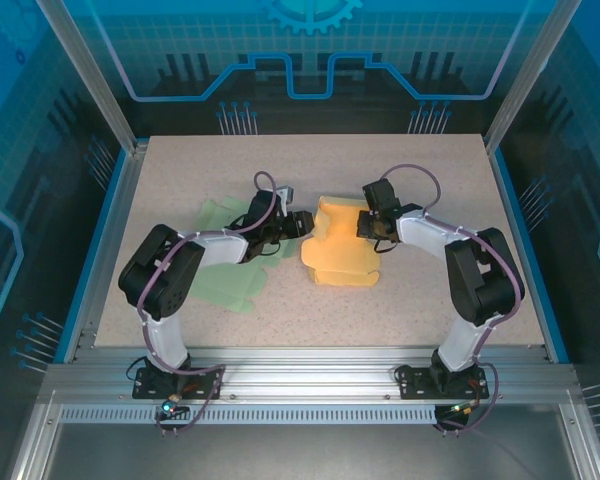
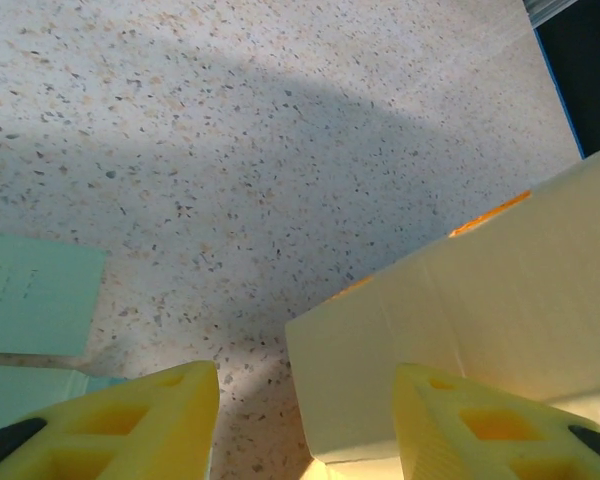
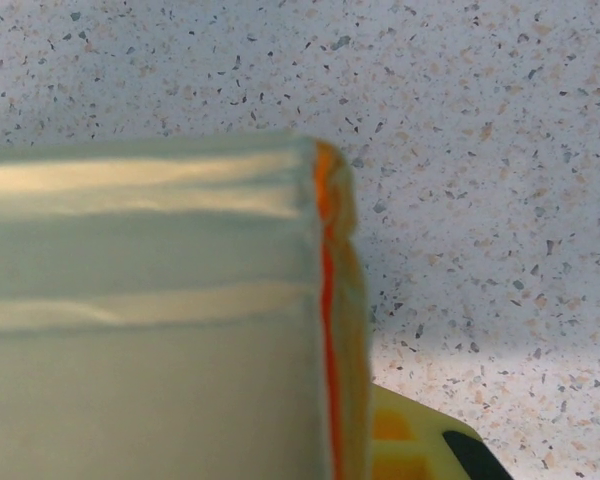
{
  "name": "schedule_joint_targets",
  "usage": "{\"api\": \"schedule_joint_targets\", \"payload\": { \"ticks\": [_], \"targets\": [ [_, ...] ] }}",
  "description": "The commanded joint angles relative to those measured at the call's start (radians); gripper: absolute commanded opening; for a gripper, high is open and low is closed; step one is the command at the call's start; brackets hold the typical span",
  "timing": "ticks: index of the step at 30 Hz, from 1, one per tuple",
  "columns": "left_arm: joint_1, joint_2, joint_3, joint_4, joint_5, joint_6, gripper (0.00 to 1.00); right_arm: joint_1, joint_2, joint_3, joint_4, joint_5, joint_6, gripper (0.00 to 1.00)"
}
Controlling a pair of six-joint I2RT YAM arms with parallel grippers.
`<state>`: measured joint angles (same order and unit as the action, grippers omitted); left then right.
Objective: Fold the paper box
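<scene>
The paper box (image 1: 342, 252) lies half-formed in the middle of the table, orange inside and cream outside. My left gripper (image 1: 300, 224) is at its left edge. In the left wrist view it (image 2: 305, 405) is open, with a cream flap (image 2: 450, 320) of the box standing between the yellow fingers (image 2: 145, 425), close to the right one. My right gripper (image 1: 368, 226) is at the box's upper right edge. In the right wrist view a raised cream wall (image 3: 150, 330) with an orange fold hides one finger; the other finger (image 3: 415, 450) presses against the fold.
Pale green flat paper sheets (image 1: 225, 265) lie left of the box, under my left arm, and their corners (image 2: 35, 295) appear in the left wrist view. Speckled tabletop (image 1: 420, 170) surrounds the box, bounded by the blue-edged frame.
</scene>
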<state>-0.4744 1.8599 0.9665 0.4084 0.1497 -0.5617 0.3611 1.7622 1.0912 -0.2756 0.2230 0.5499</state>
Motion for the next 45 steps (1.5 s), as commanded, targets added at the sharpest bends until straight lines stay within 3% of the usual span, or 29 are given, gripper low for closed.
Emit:
{"api": "schedule_joint_targets", "payload": {
  "ticks": [1,6,15,19,24,33,40,45],
  "targets": [
    [-0.01,-0.034,-0.019,0.056,0.048,-0.009,0.5,0.011,0.018,0.022,0.013,-0.015,0.007,0.0],
    [-0.012,-0.05,-0.04,0.078,0.068,0.05,0.53,0.012,0.02,0.023,0.009,-0.013,0.004,0.0],
    [-0.036,-0.063,0.014,-0.047,0.062,0.193,0.53,0.011,0.027,0.022,0.012,-0.019,0.001,0.0],
    [-0.06,-0.031,0.071,-0.078,0.006,0.256,0.52,0.012,0.031,0.024,0.014,-0.029,0.001,0.0],
    [-0.094,-0.001,0.114,-0.059,-0.117,0.349,0.45,0.012,0.029,0.019,0.019,-0.041,0.001,0.0],
    [-0.136,0.027,0.102,0.013,-0.329,0.449,0.23,0.02,-0.005,0.003,0.018,-0.049,0.004,0.0],
    [-0.203,0.044,0.016,0.267,-0.502,0.553,0.17,0.046,-0.054,-0.01,-0.003,-0.075,0.036,0.0],
    [-0.268,0.073,0.002,0.406,-0.715,0.662,0.04,0.068,-0.094,-0.024,-0.024,-0.076,0.071,0.0]
  ]
}}
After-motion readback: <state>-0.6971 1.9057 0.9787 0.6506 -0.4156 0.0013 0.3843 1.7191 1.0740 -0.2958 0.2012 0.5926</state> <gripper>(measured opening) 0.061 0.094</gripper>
